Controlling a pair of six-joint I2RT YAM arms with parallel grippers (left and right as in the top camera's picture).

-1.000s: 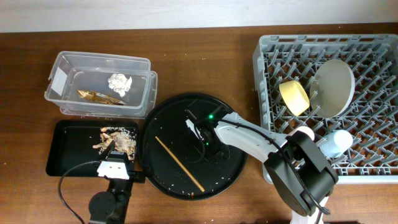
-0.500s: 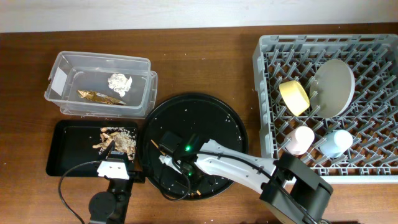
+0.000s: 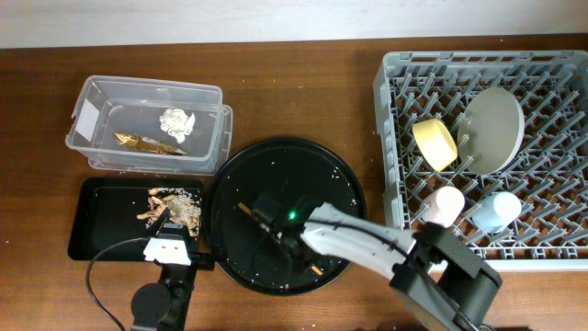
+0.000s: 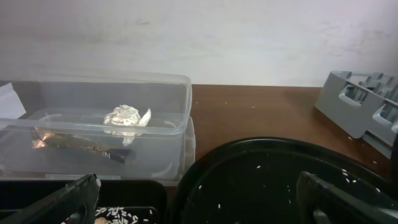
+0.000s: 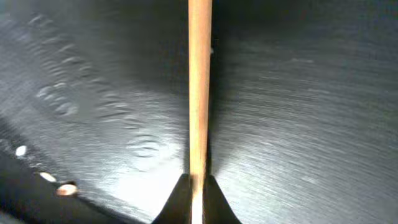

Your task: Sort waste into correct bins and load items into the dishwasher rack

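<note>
Right claw clenched on slim wooden chopstick above glossy round black tray; left claw released beside tray. Brown wooden surface, white wall.

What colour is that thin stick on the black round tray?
Light brown wooden stick; clearest in right wrist view.

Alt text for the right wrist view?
A wooden chopstick runs straight up the middle of the frame, its middle pinched by the right gripper at the bottom edge. Behind it is the black round tray, with a few rice grains at lower left.
</note>
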